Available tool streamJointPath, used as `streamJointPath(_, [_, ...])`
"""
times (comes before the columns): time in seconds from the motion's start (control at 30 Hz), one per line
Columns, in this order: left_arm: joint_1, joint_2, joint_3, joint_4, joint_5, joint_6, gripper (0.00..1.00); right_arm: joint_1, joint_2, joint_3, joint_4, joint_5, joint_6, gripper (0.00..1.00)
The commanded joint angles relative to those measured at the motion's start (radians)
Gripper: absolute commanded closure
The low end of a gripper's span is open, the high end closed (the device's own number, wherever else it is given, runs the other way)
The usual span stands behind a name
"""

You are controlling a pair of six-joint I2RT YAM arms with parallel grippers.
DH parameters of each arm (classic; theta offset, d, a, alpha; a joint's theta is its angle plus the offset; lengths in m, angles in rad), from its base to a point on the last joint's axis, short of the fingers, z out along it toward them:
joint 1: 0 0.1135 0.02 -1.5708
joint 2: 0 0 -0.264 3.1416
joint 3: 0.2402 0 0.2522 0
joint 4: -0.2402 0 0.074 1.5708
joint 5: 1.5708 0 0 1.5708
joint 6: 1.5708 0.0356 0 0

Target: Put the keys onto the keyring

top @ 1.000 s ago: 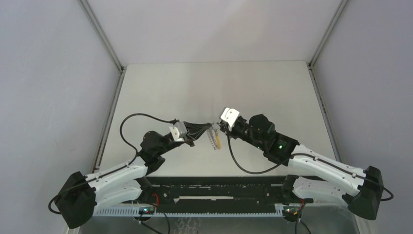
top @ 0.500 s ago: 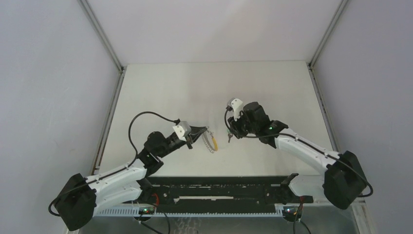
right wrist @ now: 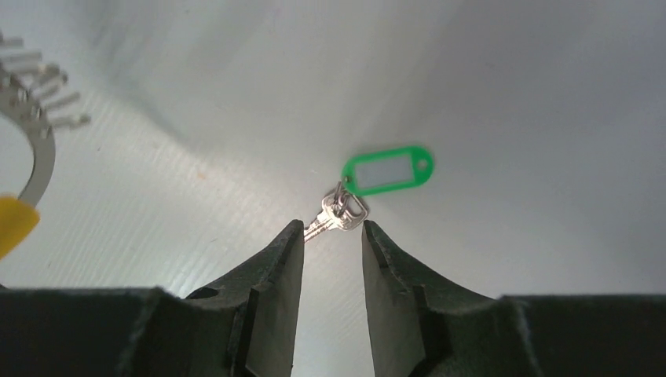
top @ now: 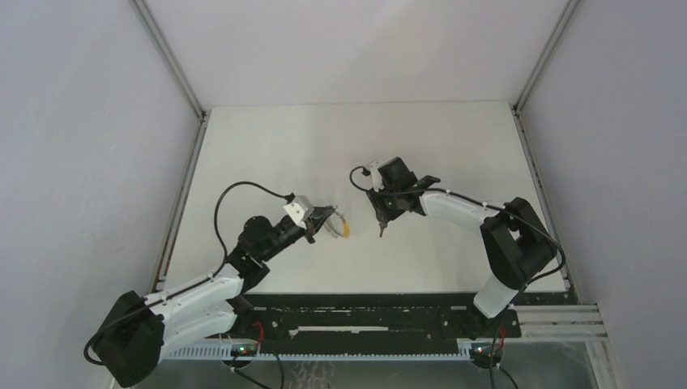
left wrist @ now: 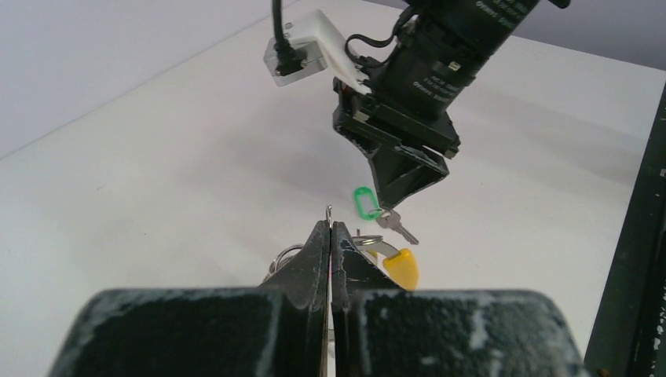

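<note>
My left gripper (top: 326,220) (left wrist: 331,228) is shut on the keyring (left wrist: 284,254), a thin grey metal ring, and holds it above the table. The yellow piece is part of that ring. The green-headed key (right wrist: 387,170) (left wrist: 364,202), with its small silver blade (right wrist: 333,217), lies on the table. My right gripper (top: 382,220) (right wrist: 330,228) points down at it, open and empty, with the blade just beyond its fingertips. The ring's beaded edge (right wrist: 34,129) and the yellow piece show at the left of the right wrist view.
The white table (top: 267,154) is walled by grey panels left, right and behind. A black rail (top: 364,312) runs along the near edge between the arm bases. The two grippers stand close together near the table's middle.
My right arm has swung left and further out, and its gripper has tipped down over the green key. My left gripper has drawn back to the left with the keyring.
</note>
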Motion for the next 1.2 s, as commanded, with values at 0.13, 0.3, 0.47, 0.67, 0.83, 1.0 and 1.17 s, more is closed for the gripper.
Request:
streamJointPath(0.13, [0.009, -0.001, -0.010, 0.038, -0.016, -0.001, 1.00, 0.028, 0.141, 0.195, -0.203, 0.085, 0.033, 0.70])
streamJointPath(0.3, [0.010, -0.012, -0.013, 0.040, -0.017, 0.002, 1.00, 0.048, 0.201, 0.277, -0.303, 0.089, 0.028, 0.73])
streamJointPath(0.47, [0.010, -0.019, -0.018, 0.037, -0.016, 0.003, 1.00, 0.066, 0.276, 0.358, -0.376, 0.111, 0.016, 0.78])
streamJointPath(0.67, [0.010, -0.023, -0.018, 0.036, -0.013, 0.004, 1.00, 0.083, 0.329, 0.411, -0.447, 0.181, 0.005, 0.79])
streamJointPath(0.83, [0.010, -0.020, -0.015, 0.037, -0.004, 0.003, 1.00, 0.088, 0.344, 0.429, -0.473, 0.211, 0.003, 0.79])
streamJointPath(1.0, [0.010, -0.023, -0.016, 0.038, 0.000, 0.003, 1.00, 0.089, 0.360, 0.441, -0.481, 0.206, -0.005, 0.80])
streamJointPath(1.17, [0.010, -0.019, -0.012, 0.037, 0.007, 0.002, 1.00, 0.089, 0.372, 0.448, -0.480, 0.202, -0.008, 0.81])
